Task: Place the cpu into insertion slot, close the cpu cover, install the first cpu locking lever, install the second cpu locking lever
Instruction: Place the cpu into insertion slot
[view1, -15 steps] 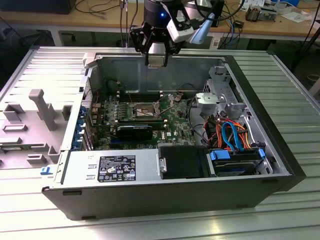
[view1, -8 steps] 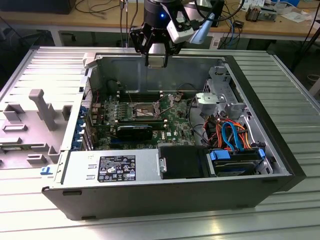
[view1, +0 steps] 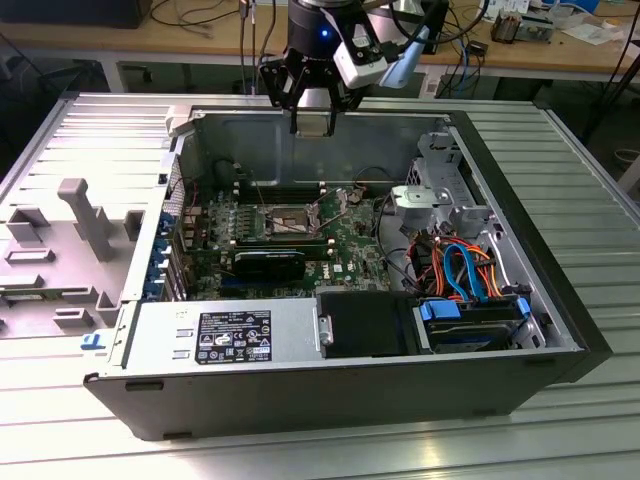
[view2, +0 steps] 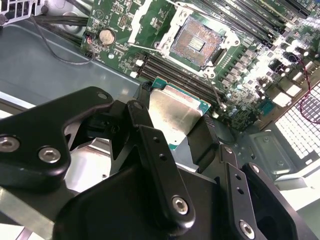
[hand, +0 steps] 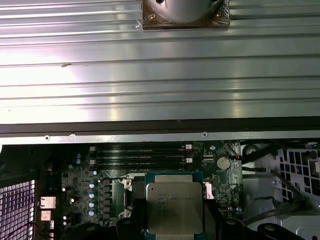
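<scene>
The black gripper (view2: 176, 120) is clamped on the cpu (view2: 172, 107). Its two fingers (view2: 204, 137) press on opposite edges of the flat square chip, and the chip's dull metal top faces both wrist cameras.

In the exterior view the gripper (view1: 313, 122) hangs over the far wall of an open computer case (view1: 560, 250), clear of everything inside.

The slot (view2: 196, 45) lies below and ahead of the chip – a small square socket with a bright metal rim, its grid of contacts bare. A row of long black memory slots (view2: 170, 67) runs between the chip's edge and the socket in the second wrist view. In the exterior view the slot (view1: 285, 220) sits lower than the gripper and a little toward that view's left, on the green board (view1: 350, 250).

Chip and socket are well apart – nothing touches yet. I judge the chip's edges roughly square to the socket's, though the exact match of corners cannot be told. The case rests on a ribbed metal table (view1: 580, 150).
</scene>
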